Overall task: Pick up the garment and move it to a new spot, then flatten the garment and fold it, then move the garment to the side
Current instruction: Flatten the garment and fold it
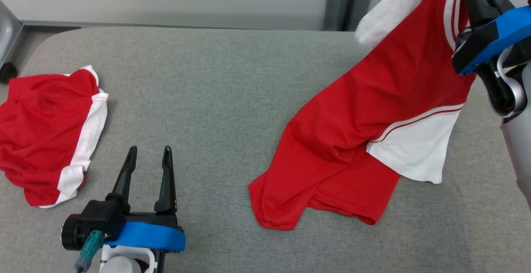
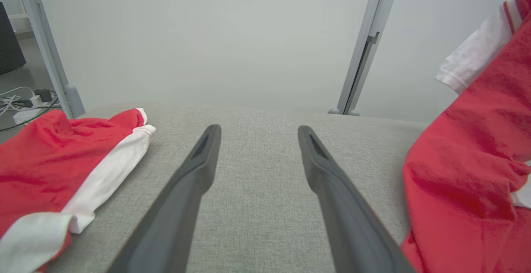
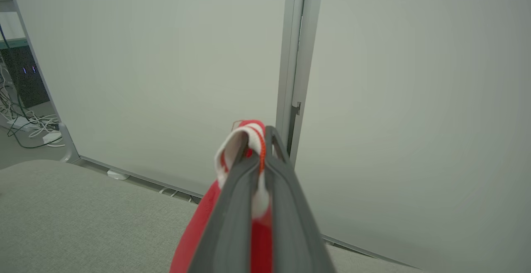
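While the right gripper [image 3: 260, 148] is clamping the shirt [image 1: 365, 111] high above the table [image 1: 215, 90], the left gripper [image 1: 150, 150] is idling spread; carrying's underway, next needing a flat lay-down.

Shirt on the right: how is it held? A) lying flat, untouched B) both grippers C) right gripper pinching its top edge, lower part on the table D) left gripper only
C: the right gripper is shut on the shirt at its striped trim, hem on the table; the left gripper is open, apart.
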